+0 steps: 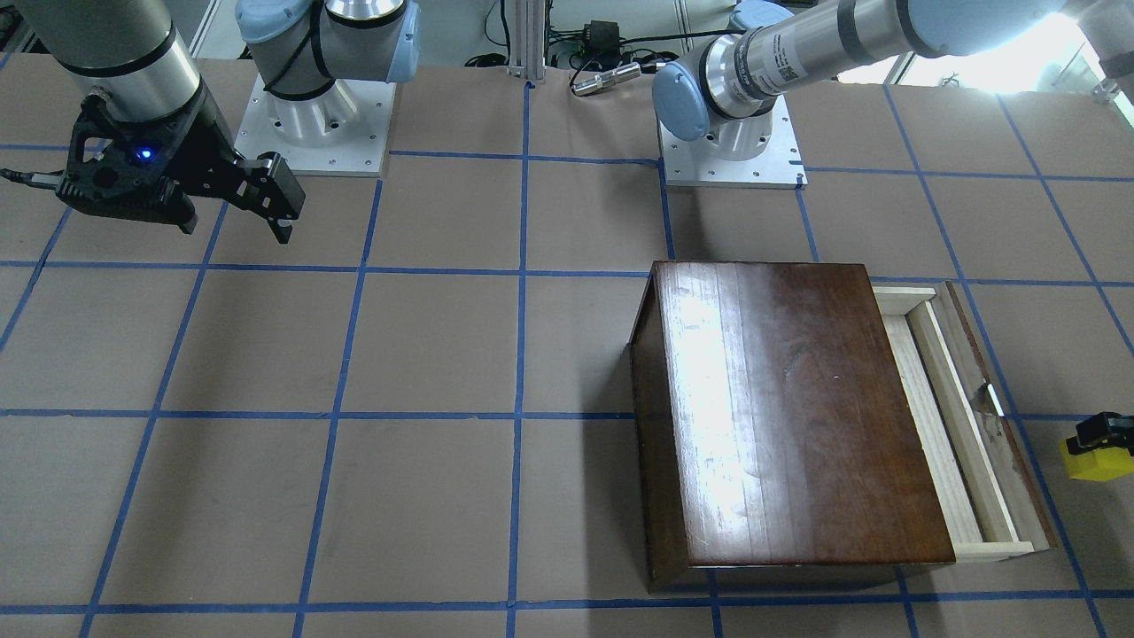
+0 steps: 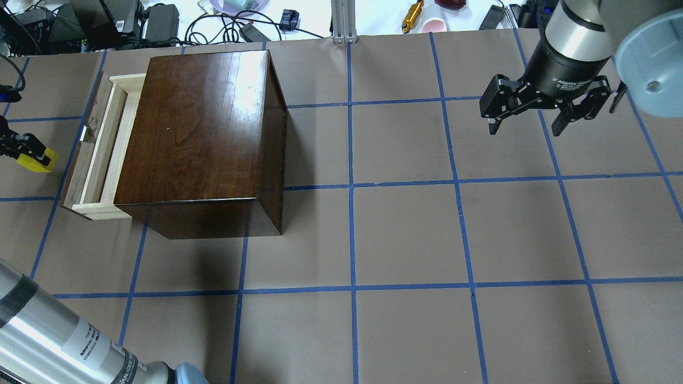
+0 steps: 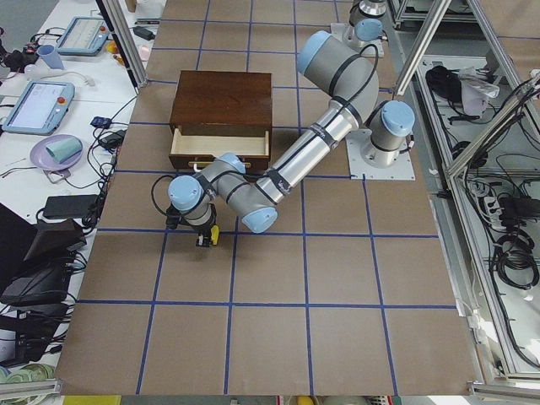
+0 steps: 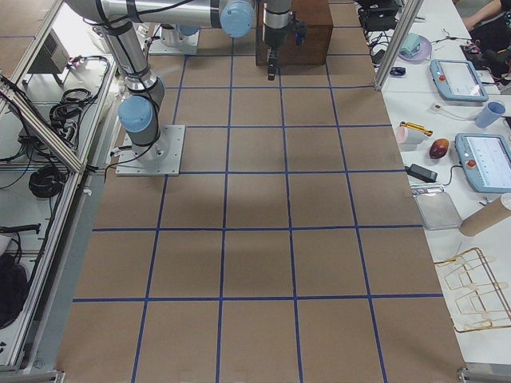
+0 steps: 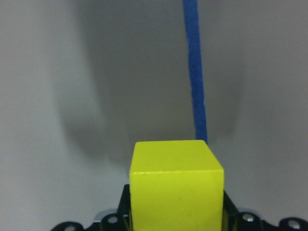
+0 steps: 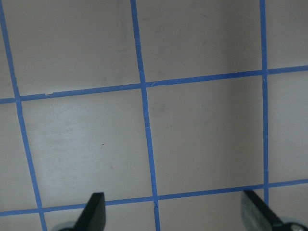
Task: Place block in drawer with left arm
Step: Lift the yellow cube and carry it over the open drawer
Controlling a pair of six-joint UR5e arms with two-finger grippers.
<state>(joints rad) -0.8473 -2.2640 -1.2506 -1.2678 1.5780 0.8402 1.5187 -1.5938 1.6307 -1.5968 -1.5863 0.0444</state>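
We are in a robotics lab: robot arms (image 3: 312, 148) are bolted to a brown table (image 2: 405, 229) marked with a blue tape grid (image 2: 351, 213), aluminium frame posts (image 3: 420, 46) stand around it, side benches (image 3: 84, 114) carry teach pendants (image 3: 38, 101), and cable bundles (image 3: 506, 257) lie beside.

Yellow block (image 2: 40, 161) pinched in left gripper (image 2: 32, 153). Pale-wood drawer (image 2: 113, 146) pulled open. Overhead, block is at its 9 o'clock, apart.

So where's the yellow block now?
In the overhead view the block is at the far left edge, held by the left gripper, just beyond the open drawer.
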